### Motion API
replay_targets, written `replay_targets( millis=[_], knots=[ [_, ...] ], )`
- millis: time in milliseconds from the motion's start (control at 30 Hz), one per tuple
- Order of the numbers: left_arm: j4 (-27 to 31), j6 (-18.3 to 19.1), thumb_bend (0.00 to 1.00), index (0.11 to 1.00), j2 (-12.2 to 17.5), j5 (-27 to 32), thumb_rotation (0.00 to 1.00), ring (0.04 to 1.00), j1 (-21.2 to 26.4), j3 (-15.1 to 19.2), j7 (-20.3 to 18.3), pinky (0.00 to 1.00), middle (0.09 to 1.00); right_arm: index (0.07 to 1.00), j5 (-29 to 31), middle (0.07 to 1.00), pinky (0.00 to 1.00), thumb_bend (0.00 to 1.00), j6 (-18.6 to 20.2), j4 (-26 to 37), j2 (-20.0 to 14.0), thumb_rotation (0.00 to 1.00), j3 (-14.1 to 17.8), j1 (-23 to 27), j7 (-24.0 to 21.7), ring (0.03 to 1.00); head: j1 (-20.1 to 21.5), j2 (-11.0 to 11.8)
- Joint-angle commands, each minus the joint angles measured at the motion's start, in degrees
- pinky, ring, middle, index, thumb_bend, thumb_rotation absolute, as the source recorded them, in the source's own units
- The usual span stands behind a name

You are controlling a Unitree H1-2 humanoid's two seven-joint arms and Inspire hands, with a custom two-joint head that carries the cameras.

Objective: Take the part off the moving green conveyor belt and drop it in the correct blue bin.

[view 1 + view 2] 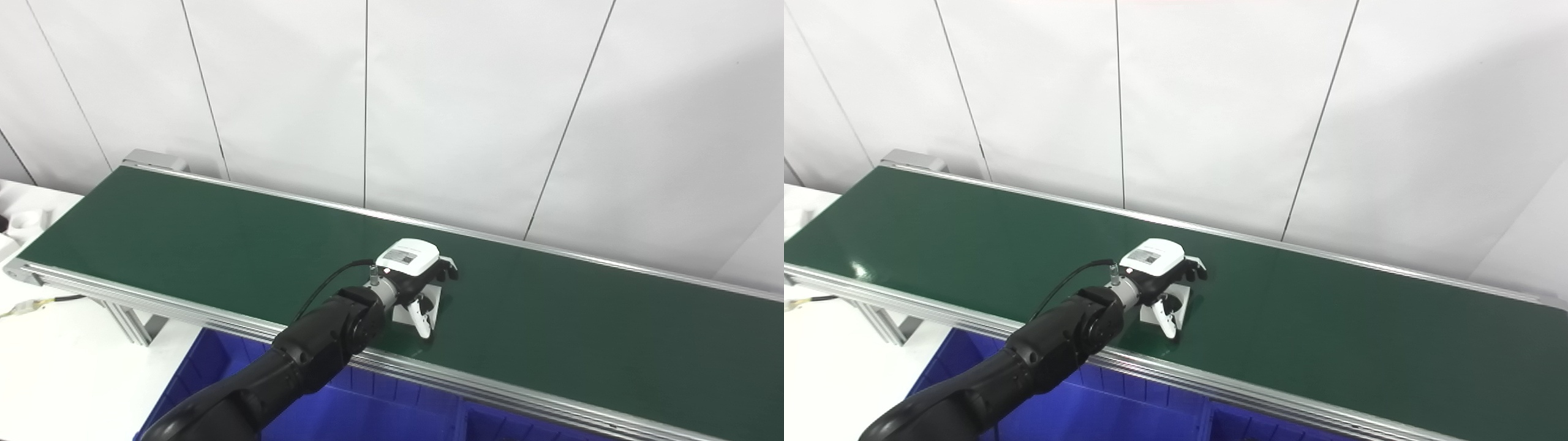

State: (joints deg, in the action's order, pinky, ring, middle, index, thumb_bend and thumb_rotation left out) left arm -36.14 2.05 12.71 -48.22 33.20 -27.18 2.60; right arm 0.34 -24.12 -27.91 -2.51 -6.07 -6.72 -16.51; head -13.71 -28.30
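Left hand: we see our left hand [416, 278] reaching out over the green conveyor belt [184, 233], its arm coming in from the bottom left, with a black cable looping above the wrist.
Hand state: our fingers [450, 269] curl over the far side of the white part [429, 303] and our thumb points down across its near face; we cannot tell whether the grasp is clamped tight, since the back of the hand hides the contact.
Part: a white plate-like piece, standing tilted on the belt directly under our hand, about midway along the belt and closer to its near rail than its far one.
Part contact with belt: its lower edge appears to touch the green surface, with a dim reflection below it.
Right hand: we do not see it in either view.
Blue bin: the blue bin [367, 410] sits below the belt's near rail, under our forearm; a divider wall shows toward the right.
Surroundings: a white wall [429, 92] of panels stands behind the belt, and a white table [55, 367] lies at the left.
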Motion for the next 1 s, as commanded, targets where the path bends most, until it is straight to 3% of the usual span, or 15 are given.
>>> replay_targets(
  millis=[0,33,100,167,533,733,967],
  knots=[
    [0.3,0.7,0.78,0.666,0.6,-0.2,0.0,0.557,2.9,1.0,2.9,0.49,0.639,0.808,0.3,0.909,0.7,0.97,-2.8,1.6,0.2,0.35,-0.2,0.3,0.0,0.777,0.0,-0.1],
    [0.2,0.8,0.75,0.655,0.6,-0.1,0.0,0.536,2.9,1.0,3.0,0.47,0.629,0.808,0.3,0.907,0.7,0.97,-2.8,1.6,0.2,0.35,-0.2,0.3,0.0,0.777,0.0,-0.1],
    [-0.3,0.8,0.54,0.648,0.5,0.0,0.0,0.479,3.2,0.9,3.2,0.44,0.618,0.807,0.2,0.906,0.7,0.97,-2.8,1.5,0.2,0.35,-0.2,0.4,0.1,0.776,0.1,0.0],
    [-0.4,1.0,0.49,0.652,0.4,0.2,0.0,0.467,3.3,0.9,2.9,0.44,0.618,0.805,0.2,0.906,0.7,0.98,-2.8,1.5,0.2,0.35,-0.2,0.3,0.2,0.776,0.2,0.0],
    [0.6,1.1,0.48,0.669,0.6,0.2,0.0,0.463,3.3,1.0,3.2,0.44,0.615,0.811,0.2,0.908,0.71,0.97,-2.8,1.8,0.3,0.36,-0.3,0.3,0.3,0.781,0.2,0.0],
    [2.3,1.9,0.48,0.684,0.8,0.4,0.0,0.465,3.2,1.2,1.5,0.46,0.624,0.805,0.0,0.905,0.7,0.98,-2.8,1.7,0.3,0.35,-0.5,0.4,0.5,0.777,0.2,0.0],
    [13.8,4.2,0.49,0.673,1.8,0.8,0.0,0.465,1.5,1.9,-3.7,0.44,0.619,0.81,-0.2,0.903,0.71,0.97,-2.8,1.8,0.2,0.35,-0.7,0.4,0.7,0.777,-0.2,-0.4]
  ],
)
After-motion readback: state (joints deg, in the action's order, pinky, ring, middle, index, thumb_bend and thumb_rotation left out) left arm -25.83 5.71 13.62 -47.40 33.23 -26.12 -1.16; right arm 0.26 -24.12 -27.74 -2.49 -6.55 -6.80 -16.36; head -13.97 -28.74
